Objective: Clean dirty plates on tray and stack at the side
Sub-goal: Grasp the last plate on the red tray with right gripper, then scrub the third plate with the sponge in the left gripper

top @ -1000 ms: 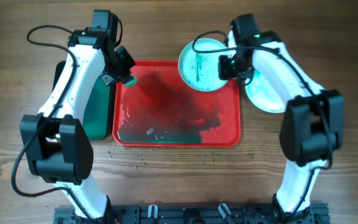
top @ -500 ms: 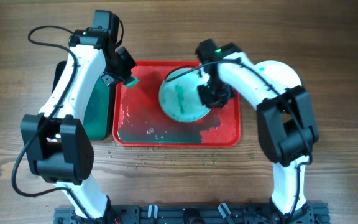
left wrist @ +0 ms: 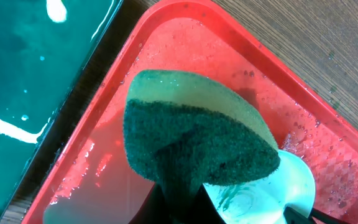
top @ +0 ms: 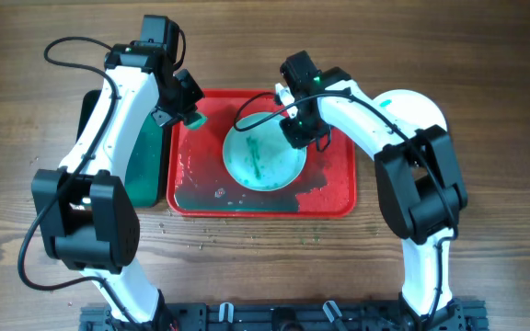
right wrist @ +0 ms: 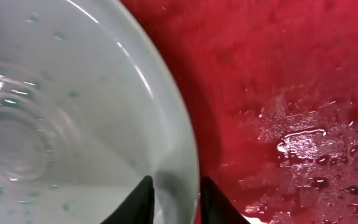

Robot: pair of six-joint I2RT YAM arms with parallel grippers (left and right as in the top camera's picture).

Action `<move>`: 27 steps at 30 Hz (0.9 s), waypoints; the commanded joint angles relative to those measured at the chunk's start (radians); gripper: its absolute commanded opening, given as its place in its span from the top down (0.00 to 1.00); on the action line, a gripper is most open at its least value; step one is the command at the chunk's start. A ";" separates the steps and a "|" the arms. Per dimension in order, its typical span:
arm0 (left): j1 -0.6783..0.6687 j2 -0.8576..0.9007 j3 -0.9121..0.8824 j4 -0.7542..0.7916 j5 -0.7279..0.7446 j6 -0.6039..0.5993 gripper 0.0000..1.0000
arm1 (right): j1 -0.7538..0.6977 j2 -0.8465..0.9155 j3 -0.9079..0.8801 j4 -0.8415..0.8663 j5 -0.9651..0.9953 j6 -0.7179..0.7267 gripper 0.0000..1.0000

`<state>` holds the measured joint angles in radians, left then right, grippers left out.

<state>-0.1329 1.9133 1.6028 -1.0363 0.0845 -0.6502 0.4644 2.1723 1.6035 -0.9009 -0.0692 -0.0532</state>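
**Overhead.** Step in hand, as I judge it: scrub the plate (top: 263, 158), which lies inside the red tray (top: 334, 179), at its centre, with a teal smear (top: 258, 156) across its face. The right fingers (top: 294, 134) are at the plate's far-right rim. The left fingers (top: 180, 110) carry a sponge (top: 192, 118) over the tray's far-left corner, apart from the plate.

To do it well:
- The right side pins the rim so the plate cannot skate on the wet tray.
- The left side brings the sponge in from the open left, scouring face down.
- Strokes run along the smear, clear of the right fingers.

The left arm reaches up along the dark green tray (top: 145, 170), its wrist bent inward over the red rim. The right arm's elbow is out to the right over the worktop (top: 486, 55), and its forearm crosses leftward above the tray's far-right corner.

**Left wrist.** The left fingers (left wrist: 173, 202) are clamped on the sponge (left wrist: 197, 137) from the bottom of the frame. The dark scouring layer is nearest the lens, with the pale layer behind it. Beneath is the wet floor of the red tray (left wrist: 328, 162). The dark green tray (left wrist: 30, 74), holding teal water, sits just beside it on the left. An edge of the plate (left wrist: 297, 180) shows at lower right.

**Right wrist.** The right fingers (right wrist: 219, 202) are closing on the rim of the plate (right wrist: 73, 124), with one finger on each side of it. The red tray (right wrist: 291, 74) is beaded with water alongside. A dark shadow runs under the rim, so I cannot tell whether the plate sits fully flat. It should be seated before any sponge pressure goes on.
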 commanded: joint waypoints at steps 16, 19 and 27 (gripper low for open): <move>-0.101 0.000 -0.193 0.104 -0.008 0.262 0.96 | 0.040 0.023 -0.113 0.193 -0.338 0.482 0.96; -0.101 0.000 -0.341 0.275 -0.011 0.367 0.96 | 0.040 0.023 -0.113 0.199 -0.369 0.446 0.96; -0.153 0.000 -0.505 0.499 0.213 0.497 0.96 | 0.040 0.023 -0.113 0.204 -0.374 0.442 0.96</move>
<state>-0.2398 1.8847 1.1336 -0.5632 0.0822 -0.2794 0.4953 2.1731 1.5074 -0.6994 -0.4271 0.4061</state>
